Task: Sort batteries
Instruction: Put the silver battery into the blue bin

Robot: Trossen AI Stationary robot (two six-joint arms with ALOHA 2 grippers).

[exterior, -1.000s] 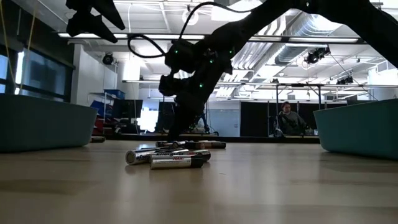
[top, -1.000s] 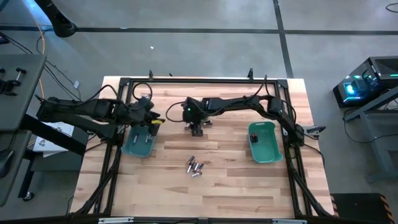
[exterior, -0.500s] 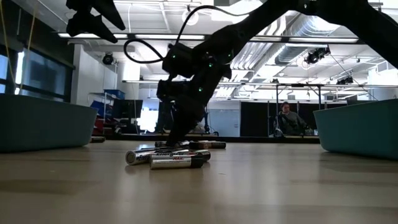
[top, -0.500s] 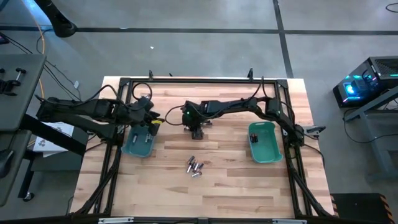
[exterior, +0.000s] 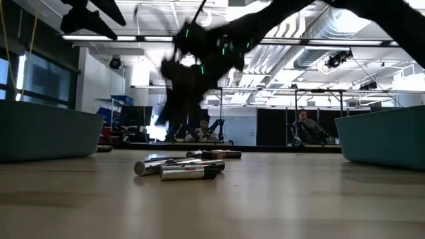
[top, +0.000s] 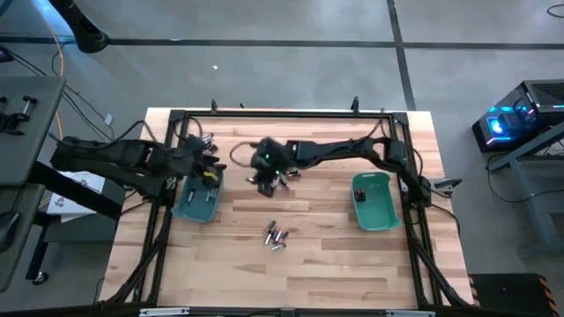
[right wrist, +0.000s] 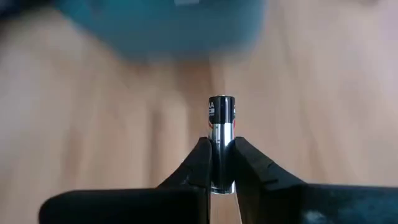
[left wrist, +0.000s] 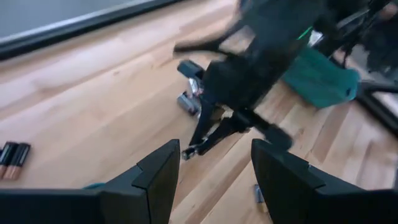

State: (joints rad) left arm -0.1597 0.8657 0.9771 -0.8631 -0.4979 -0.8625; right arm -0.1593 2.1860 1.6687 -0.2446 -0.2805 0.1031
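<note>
Left claw (top: 204,164) hung above left bin (top: 196,204), fingers apart, empty. Right claw (right wrist: 219,163) clamped on a silver battery (right wrist: 221,134), above table (top: 317,273), loose batteries (top: 276,235) just nearby. Step: carrying. Next, likely a bin drop.

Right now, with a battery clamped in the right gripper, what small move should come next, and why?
Probably carry it toward a teal bin. The right gripper is shut on a silvery battery and lifted off the table, so the pick looks done. The left gripper waits open over the other bin.
</note>
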